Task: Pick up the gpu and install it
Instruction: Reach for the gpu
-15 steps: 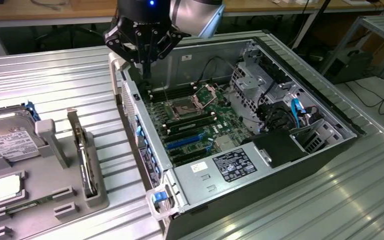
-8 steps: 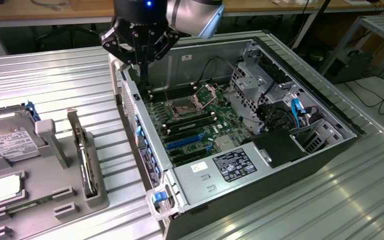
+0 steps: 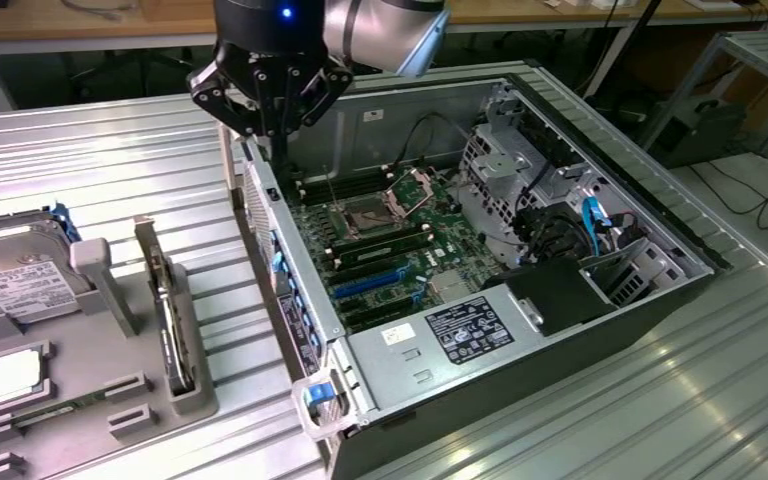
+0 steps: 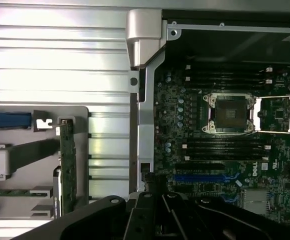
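Note:
The gpu (image 3: 171,315) stands on its long edge in a slot of the grey holder tray (image 3: 104,400) at the exterior view's left, its silver bracket pointing away from the camera. In the wrist view the gpu (image 4: 67,167) shows as a narrow green board edge. My gripper (image 3: 275,135) hangs shut and empty over the rear wall of the open PC case (image 3: 398,375), well apart from the gpu. In the wrist view my gripper (image 4: 154,192) sits above the case edge near the blue expansion slot (image 4: 205,177).
A silver hard drive (image 3: 17,275) and a square CPU chip (image 3: 13,375) lie in the same tray. The motherboard (image 3: 398,255) has an open CPU socket (image 3: 364,213), RAM slots, a blue slot (image 3: 364,283). Drive cage and cables (image 3: 584,225) fill the case's far side.

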Controlling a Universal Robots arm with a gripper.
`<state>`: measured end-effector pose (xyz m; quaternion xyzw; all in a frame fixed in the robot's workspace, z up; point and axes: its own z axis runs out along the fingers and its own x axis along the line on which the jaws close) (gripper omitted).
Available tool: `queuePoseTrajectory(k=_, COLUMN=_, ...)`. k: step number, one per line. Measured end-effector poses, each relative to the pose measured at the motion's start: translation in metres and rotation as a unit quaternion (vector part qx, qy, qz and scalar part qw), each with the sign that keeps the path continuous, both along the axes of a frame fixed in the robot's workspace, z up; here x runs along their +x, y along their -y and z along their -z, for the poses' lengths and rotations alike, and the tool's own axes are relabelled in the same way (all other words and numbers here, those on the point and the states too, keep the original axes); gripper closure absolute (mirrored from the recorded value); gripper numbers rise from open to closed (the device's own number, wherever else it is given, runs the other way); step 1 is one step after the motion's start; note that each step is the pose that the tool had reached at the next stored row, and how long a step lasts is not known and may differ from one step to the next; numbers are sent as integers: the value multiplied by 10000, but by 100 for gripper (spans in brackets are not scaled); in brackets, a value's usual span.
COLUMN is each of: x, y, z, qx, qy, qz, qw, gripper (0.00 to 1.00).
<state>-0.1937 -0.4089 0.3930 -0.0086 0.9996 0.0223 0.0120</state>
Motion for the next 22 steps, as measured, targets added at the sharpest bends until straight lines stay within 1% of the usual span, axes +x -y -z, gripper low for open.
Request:
queuePoseTrajectory(k=7, x=-66, y=99, z=1, qx=0, qy=0, qz=1, qw=10000, gripper=89)
queuePoseTrajectory(k=11, x=-116, y=122, z=1, qx=0, qy=0, qz=0, qw=10000, gripper=89)
queuePoseTrajectory(k=17, x=-258, y=136, z=1, qx=0, qy=0, qz=0, qw=10000, gripper=89)
queuePoseTrajectory(k=22, x=-351, y=197, z=2, qx=0, qy=0, qz=0, qw=10000, gripper=89)
